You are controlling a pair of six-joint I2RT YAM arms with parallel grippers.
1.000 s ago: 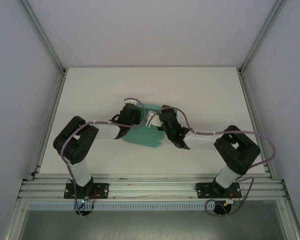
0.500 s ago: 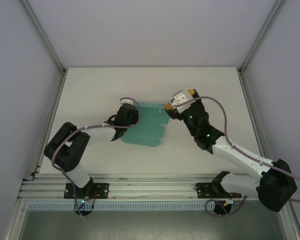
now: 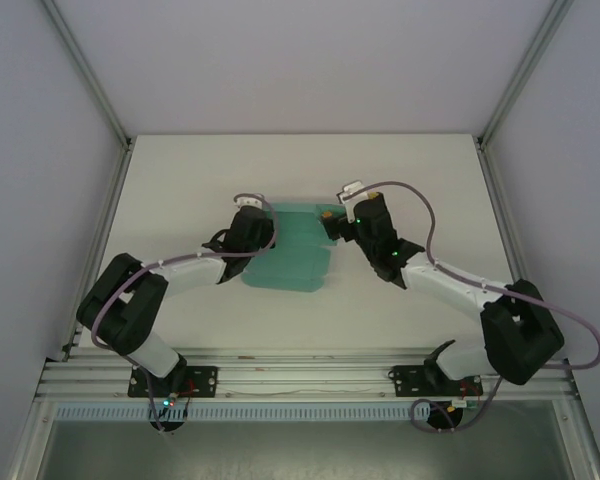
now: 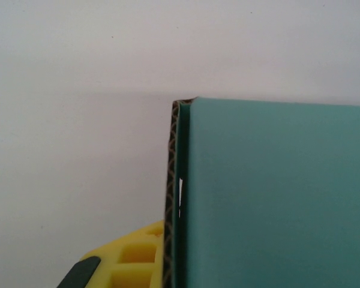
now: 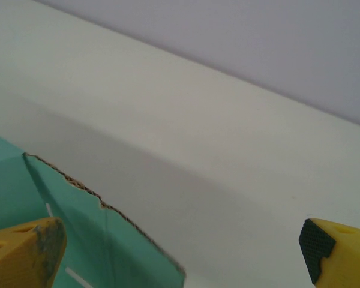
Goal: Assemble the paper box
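Observation:
The paper box [image 3: 295,258] is teal-green card lying partly folded at the table's middle. My left gripper [image 3: 260,226] is at its left edge, shut on the card. In the left wrist view the box's [image 4: 276,198] corrugated edge runs down into my left gripper [image 4: 171,267]; one yellow finger [image 4: 129,258] shows left of that edge and the other is hidden behind the card. My right gripper [image 3: 332,218] hangs open at the box's far right corner. In the right wrist view a raised flap of the box [image 5: 78,240] stands by the left finger of my right gripper [image 5: 180,252], not gripped.
The white table [image 3: 180,180] has bare room all round the box. Grey walls and aluminium rails [image 3: 100,230] close it in on the left, right and back. Both arms reach in from the near edge.
My right gripper let go of the card and opened wide, swung out to the right, then came back to the box's far right corner. The left gripper stays on the left edge.

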